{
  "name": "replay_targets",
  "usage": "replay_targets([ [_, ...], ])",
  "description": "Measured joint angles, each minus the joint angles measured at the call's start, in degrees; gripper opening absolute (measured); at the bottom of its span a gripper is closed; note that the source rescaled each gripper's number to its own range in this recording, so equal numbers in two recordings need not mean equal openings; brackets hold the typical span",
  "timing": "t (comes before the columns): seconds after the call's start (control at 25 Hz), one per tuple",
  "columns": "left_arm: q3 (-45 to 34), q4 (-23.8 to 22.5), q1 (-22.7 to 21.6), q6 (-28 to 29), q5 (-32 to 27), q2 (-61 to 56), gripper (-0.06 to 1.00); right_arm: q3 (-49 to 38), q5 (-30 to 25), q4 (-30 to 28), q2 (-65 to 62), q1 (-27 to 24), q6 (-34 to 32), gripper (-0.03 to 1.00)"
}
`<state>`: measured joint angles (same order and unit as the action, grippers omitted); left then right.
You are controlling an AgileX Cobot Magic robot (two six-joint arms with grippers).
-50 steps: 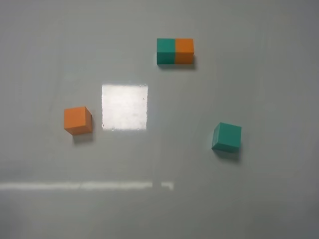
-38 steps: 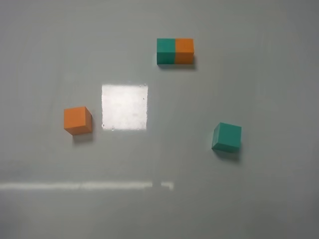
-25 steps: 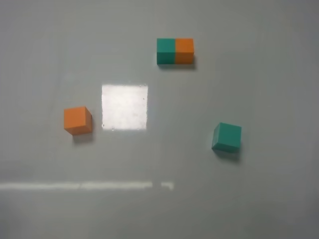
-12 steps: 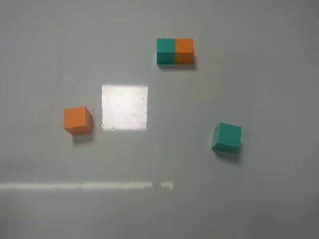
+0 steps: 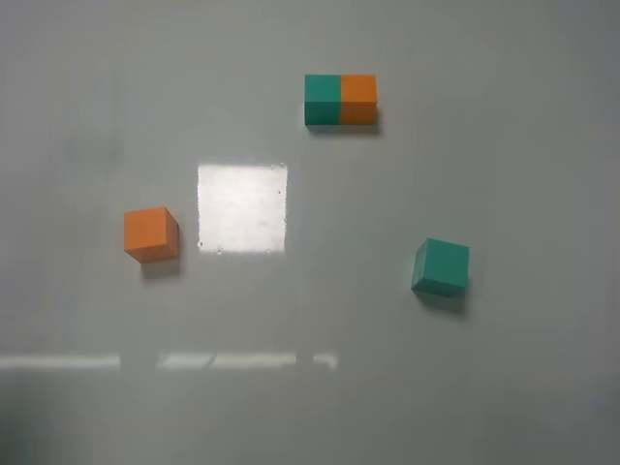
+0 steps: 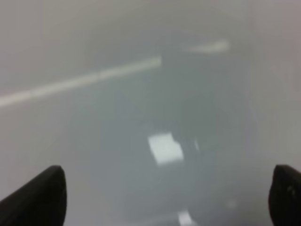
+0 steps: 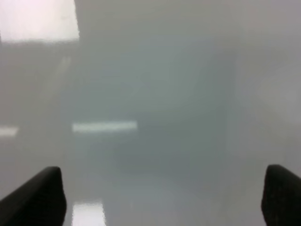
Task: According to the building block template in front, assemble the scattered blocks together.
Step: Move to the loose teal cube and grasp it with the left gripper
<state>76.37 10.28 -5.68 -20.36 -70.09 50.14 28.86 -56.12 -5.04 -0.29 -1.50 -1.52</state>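
I have the high camera looking nearly straight down on the glossy pale grey bench (image 5: 504, 387) from well above. Each wrist camera sits low over that same bench, close and blurred, facing forward between its dark jaws, spread wide. Shared: bench surface only.

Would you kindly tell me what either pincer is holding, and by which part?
Nothing is held. The left pincer and right pincer are open and empty; the small orange matte cube and small teal matte cube lie free.
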Motion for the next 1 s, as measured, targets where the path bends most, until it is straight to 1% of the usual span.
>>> replay_targets([
  [0.08, 5.2, 3.7, 0.6, -2.1, 0.0, 6.3, 0.98, 0.0, 0.0, 0.0, 0.0, 0.0, 0.0, 1.00],
  [0.12, 7.6, 4.5, 2.1, -2.6, 0.1, 8.7, 0.98, 0.0, 0.0, 0.0, 0.0, 0.0, 0.0, 1.00],
  [0.16, 9.6, 3.9, 4.5, -2.7, 0.1, 11.4, 0.99, 0.0, 0.0, 0.0, 0.0, 0.0, 0.0, 1.00],
  [0.2, 11.1, 2.1, 7.4, -2.3, 0.2, 14.0, 0.99, 0.0, 0.0, 0.0, 0.0, 0.0, 0.0, 1.00],
  [0.24, 12.7, -1.4, 11.6, -1.3, 0.2, 16.0, 0.99, 0.0, 0.0, 0.0, 0.0, 0.0, 0.0, 1.00],
  [0.36, 15.9, -16.3, 26.4, 3.4, 0.2, 22.4, 0.99, 0.0, 0.0, 0.0, 0.0, 0.0, 0.0, 1.00],
  [0.44, 17.2, -25.8, 35.8, 5.2, 0.1, 26.0, 0.99, 0.0, 0.0, 0.0, 0.0, 0.0, 0.0, 1.00],
  [0.52, 18.4, -31.0, 42.4, 5.6, 0.1, 29.6, 0.99, 0.0, 0.0, 0.0, 0.0, 0.0, 0.0, 1.00],
  [0.56, 19.2, -32.6, 45.2, 5.5, 0.0, 31.5, 0.99, 0.0, 0.0, 0.0, 0.0, 0.0, 0.0, 1.00],
  [0.68, 22.8, -34.1, 50.8, 4.4, 0.0, 36.7, 0.99, 0.0, 0.0, 0.0, 0.0, 0.0, 0.0, 1.00],
  [0.8, 26.7, -33.9, 54.7, 0.9, 0.0, 41.0, 0.99, 0.0, 0.0, 0.0, 0.0, 0.0, 0.0, 1.00],
  [0.88, 28.6, -32.1, 56.6, -1.1, 0.1, 43.0, 0.99, 0.0, 0.0, 0.0, 0.0, 0.0, 0.0, 0.94],
  [0.92, 29.1, -31.0, 57.2, -2.1, 0.1, 43.9, 0.99, 0.0, 0.0, 0.0, 0.0, 0.0, 0.0, 0.89],
  [1.0, 29.6, -27.6, 58.0, -4.8, 0.1, 45.3, 0.99, 0.0, 0.0, 0.0, 0.0, 0.0, 0.0, 0.85],
])
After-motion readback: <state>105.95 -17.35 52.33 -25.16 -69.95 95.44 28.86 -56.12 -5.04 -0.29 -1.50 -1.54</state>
